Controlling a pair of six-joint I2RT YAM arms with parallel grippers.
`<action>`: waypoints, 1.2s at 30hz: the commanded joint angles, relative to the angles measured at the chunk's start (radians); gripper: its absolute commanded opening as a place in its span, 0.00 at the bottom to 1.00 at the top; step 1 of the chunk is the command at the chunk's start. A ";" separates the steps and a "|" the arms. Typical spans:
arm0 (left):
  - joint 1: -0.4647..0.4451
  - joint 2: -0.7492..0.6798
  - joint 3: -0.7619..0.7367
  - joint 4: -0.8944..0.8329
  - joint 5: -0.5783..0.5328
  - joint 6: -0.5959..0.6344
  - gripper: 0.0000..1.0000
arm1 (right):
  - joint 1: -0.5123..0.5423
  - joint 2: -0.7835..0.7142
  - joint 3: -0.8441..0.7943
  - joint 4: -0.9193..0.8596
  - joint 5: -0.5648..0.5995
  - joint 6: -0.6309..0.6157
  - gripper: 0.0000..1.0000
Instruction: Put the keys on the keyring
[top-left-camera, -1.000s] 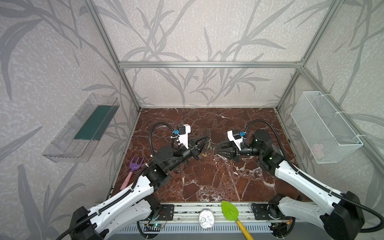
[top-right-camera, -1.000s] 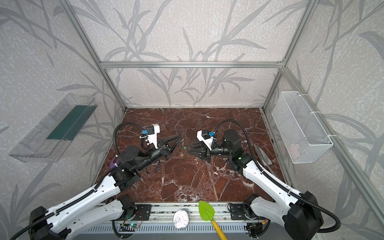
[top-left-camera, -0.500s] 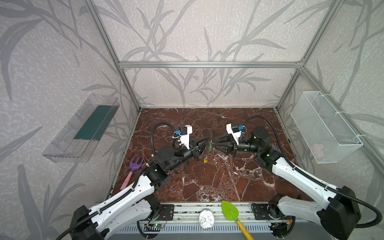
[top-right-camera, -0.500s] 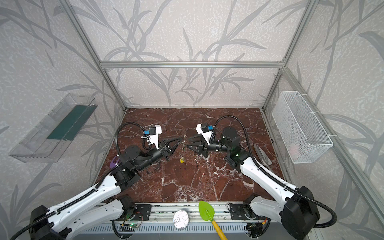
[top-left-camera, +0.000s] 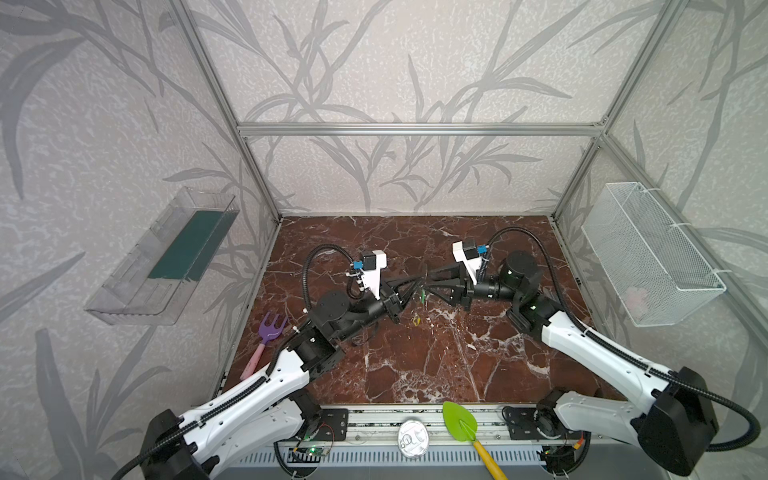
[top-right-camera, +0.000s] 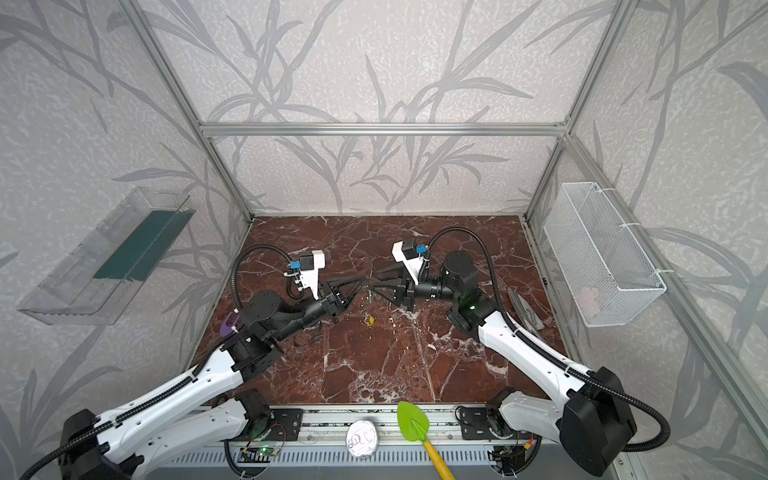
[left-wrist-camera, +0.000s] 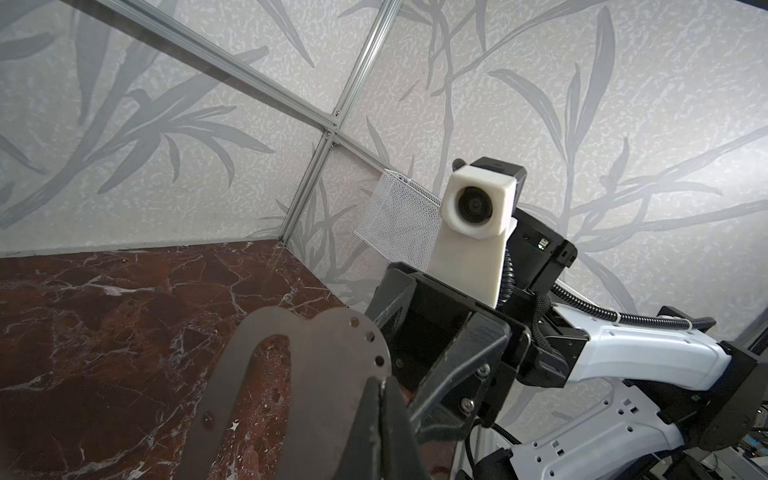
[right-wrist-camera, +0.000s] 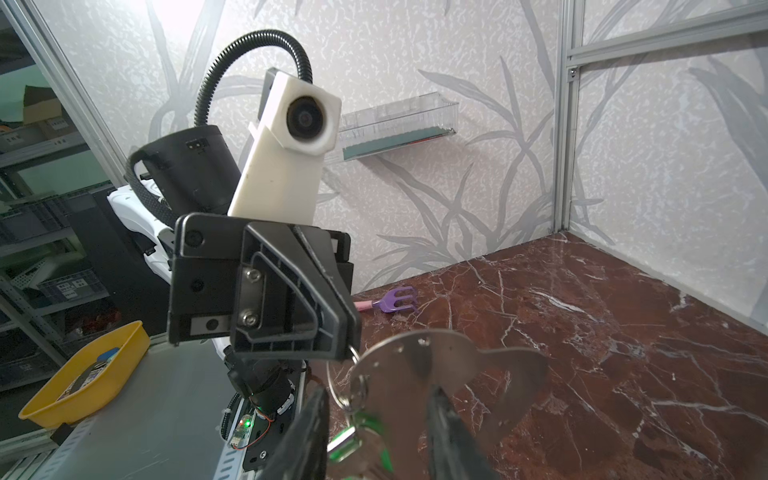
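My left gripper (left-wrist-camera: 380, 384) is shut on the curved edge of the keyring (left-wrist-camera: 316, 374), a flat grey plate held up above the marble floor. In the right wrist view the keyring (right-wrist-camera: 457, 374) has a wire loop through one of its small holes. The key with the green tag (right-wrist-camera: 357, 440) dangles from that loop, blurred. My right gripper (right-wrist-camera: 376, 419) is open, its fingers on either side of that key and the plate's edge. In both top views the two grippers (top-left-camera: 417, 283) (top-right-camera: 374, 286) meet tip to tip. The yellow-tagged key (top-left-camera: 416, 320) hangs in the air below them.
A purple fork toy (top-left-camera: 272, 328) lies by the left wall. A green shovel (top-left-camera: 459, 419) and a round lid (top-left-camera: 411, 434) sit on the front rail. A wire basket (top-left-camera: 648, 253) hangs on the right wall and a clear shelf (top-left-camera: 166, 257) on the left.
My right arm has swung left and risen, so its jaws now stand at the left gripper's tip. The left gripper has stayed shut on the keyring.
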 joint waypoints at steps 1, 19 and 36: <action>0.002 0.001 -0.007 0.069 0.017 0.009 0.00 | 0.004 -0.005 0.037 0.024 -0.022 0.015 0.37; 0.000 0.024 -0.021 0.108 0.046 0.017 0.00 | 0.005 -0.008 0.041 0.043 -0.035 0.047 0.25; -0.003 0.054 -0.057 0.166 0.023 0.044 0.00 | 0.014 -0.027 0.048 -0.007 -0.047 0.038 0.00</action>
